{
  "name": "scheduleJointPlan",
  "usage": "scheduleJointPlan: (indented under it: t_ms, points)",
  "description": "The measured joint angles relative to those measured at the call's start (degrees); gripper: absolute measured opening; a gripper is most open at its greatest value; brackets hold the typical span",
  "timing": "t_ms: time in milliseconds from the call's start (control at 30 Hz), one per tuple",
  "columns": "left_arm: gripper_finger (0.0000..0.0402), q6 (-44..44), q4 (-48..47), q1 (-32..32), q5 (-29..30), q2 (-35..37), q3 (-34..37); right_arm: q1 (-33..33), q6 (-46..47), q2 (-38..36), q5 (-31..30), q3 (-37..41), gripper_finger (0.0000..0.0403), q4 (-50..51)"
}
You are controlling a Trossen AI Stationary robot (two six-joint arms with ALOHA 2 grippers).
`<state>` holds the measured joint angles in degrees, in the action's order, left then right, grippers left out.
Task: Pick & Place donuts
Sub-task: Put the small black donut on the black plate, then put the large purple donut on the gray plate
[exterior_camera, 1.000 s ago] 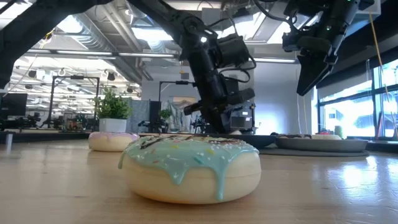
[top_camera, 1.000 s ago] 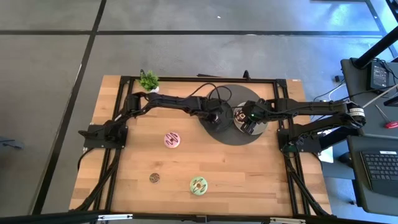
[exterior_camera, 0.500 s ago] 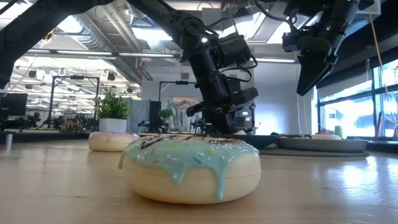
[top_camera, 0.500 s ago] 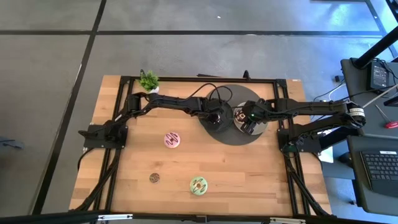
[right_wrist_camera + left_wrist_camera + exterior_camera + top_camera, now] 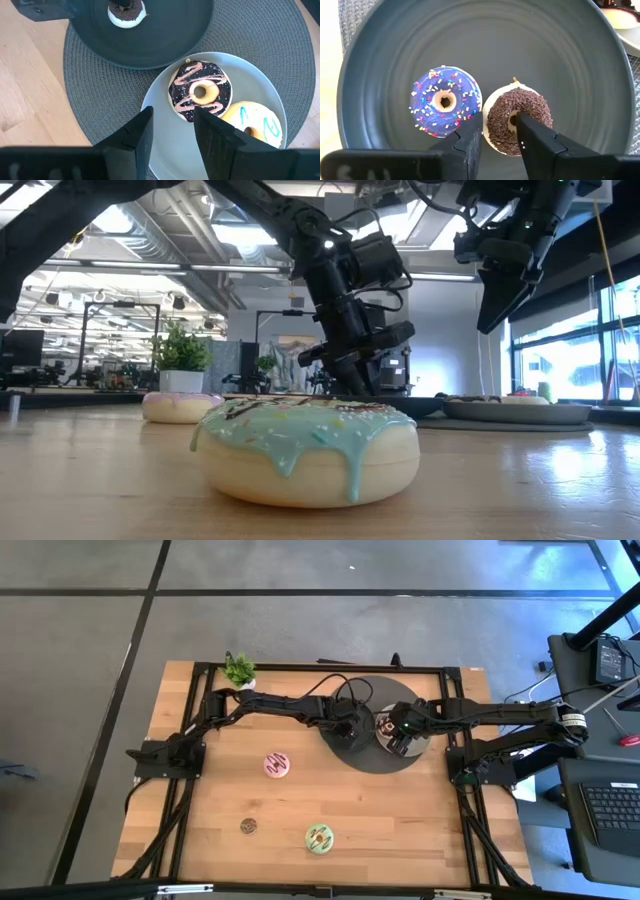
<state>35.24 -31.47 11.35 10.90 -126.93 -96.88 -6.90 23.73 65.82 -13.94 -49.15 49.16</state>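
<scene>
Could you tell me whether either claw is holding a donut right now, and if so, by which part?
Nothing is held. The left claw stands open over the chocolate mini donut lying on the dark plate; the right claw hangs open above the pale plate.

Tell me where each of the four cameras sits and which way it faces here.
High view: above, straight down on the table; both arms show.
Low view: at tabletop height, level past the green donut; both arms hang in.
Left wrist: on the left arm, down on a dark plate; left gripper open at the chocolate mini.
Right wrist: on the right arm, down on a white plate; right gripper open.
Both wrist views share the chocolate mini.
</scene>
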Motion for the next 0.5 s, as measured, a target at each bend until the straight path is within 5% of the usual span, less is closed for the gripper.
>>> scheduleJointPlan:
  t_ms: [500]
  points:
    - [0.0134,-0.2,-0.2,0.0,-0.9,1.8,-0.5,0.0,-0.1,0.0,0.0,0.0,0.0143,0.0]
